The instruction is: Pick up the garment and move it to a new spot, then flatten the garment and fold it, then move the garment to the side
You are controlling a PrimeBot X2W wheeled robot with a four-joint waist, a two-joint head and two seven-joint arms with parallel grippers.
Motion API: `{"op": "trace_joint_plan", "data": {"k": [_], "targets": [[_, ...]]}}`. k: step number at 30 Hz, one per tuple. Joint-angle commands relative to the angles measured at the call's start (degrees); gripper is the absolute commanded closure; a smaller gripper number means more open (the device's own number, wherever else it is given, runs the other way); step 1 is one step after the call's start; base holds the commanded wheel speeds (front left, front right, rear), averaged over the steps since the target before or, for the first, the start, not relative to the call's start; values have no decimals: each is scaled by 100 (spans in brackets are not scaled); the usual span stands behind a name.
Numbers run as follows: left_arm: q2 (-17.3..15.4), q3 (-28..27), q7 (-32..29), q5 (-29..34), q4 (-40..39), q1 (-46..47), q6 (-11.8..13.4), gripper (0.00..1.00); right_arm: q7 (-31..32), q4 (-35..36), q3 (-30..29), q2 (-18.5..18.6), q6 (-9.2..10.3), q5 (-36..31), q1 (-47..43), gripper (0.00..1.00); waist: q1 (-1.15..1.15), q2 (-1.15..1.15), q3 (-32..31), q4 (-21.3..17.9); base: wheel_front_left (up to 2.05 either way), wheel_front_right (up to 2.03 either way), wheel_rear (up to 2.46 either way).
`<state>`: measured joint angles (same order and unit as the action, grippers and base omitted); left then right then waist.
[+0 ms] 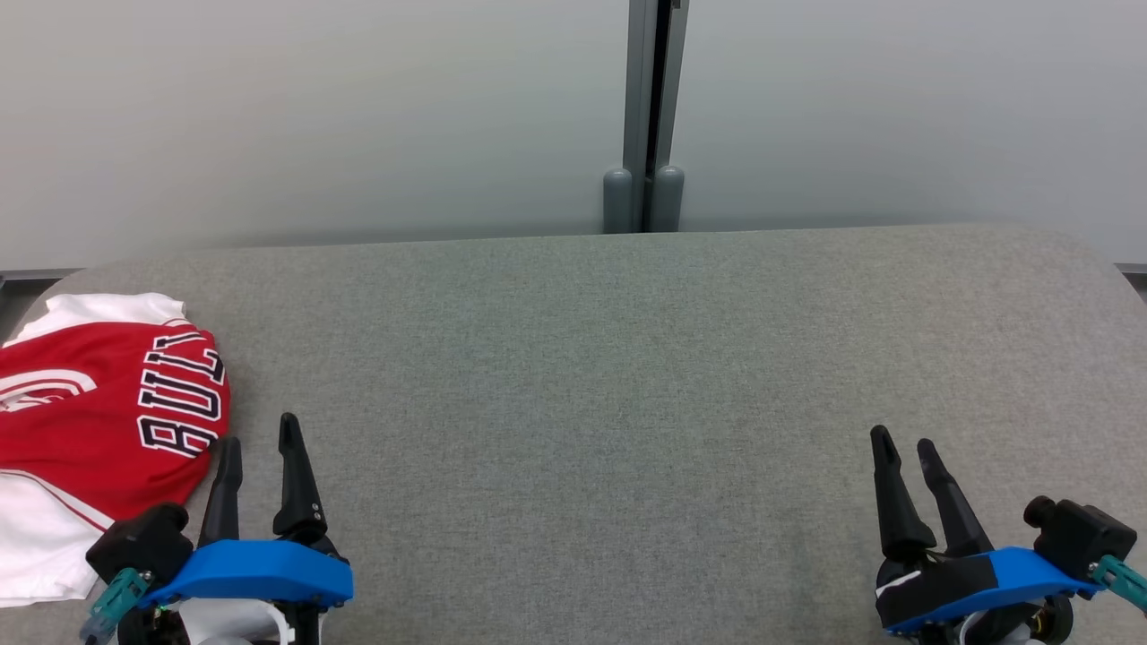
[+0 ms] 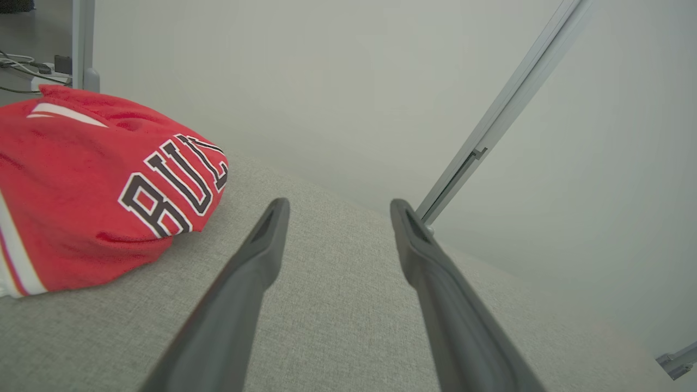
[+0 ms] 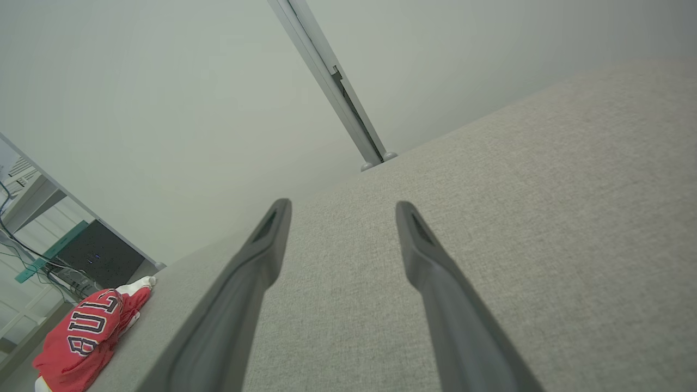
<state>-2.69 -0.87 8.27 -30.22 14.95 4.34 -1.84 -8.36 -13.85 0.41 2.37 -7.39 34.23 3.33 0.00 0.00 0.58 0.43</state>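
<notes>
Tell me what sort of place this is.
Probably a lab or office test bay: grey fabric table against plain partition panels, loose cables behind, a jersey at its left end.

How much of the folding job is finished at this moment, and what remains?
Seemingly done: the garment lies as a compact bundle at the left end of the table, red part doubled over white, so folding and moving aside look finished. In hand: nothing; the left gripper and right gripper are open and empty, apart from it. Left: probably nothing, though the bundle is not neat.
</notes>
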Motion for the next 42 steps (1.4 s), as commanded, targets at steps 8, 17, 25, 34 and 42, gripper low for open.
{"op": "trace_joint_plan", "data": {"k": [8, 17, 25, 34, 42], "targets": [[-38, 68, 167, 611, 83, 157, 84, 0, -160, -98, 63, 53, -11, -605, 108, 0, 0, 0, -10, 23, 0, 0, 0], [-73, 95, 286, 1091, 217, 142, 117, 0, -280, -183, 106, 58, -12, -1073, 104, 0, 0, 0, -29, 42, 0, 0, 0], [-89, 102, 386, 1432, 248, 132, 111, 0, -379, -206, 100, 63, -13, -1447, 104, 0, 0, 0, -16, 49, 0, 0, 0], [-112, 56, 495, 1774, 295, 159, 111, 0, -484, -315, 87, 66, -14, -1822, 123, 0, 0, 0, 2, 61, 0, 0, 0], [-103, -5, 574, 2032, 369, 139, 174, 0, -568, -423, 111, 69, -15, -2160, 144, 0, 0, 0, 29, 70, 0, 0, 0]]}}
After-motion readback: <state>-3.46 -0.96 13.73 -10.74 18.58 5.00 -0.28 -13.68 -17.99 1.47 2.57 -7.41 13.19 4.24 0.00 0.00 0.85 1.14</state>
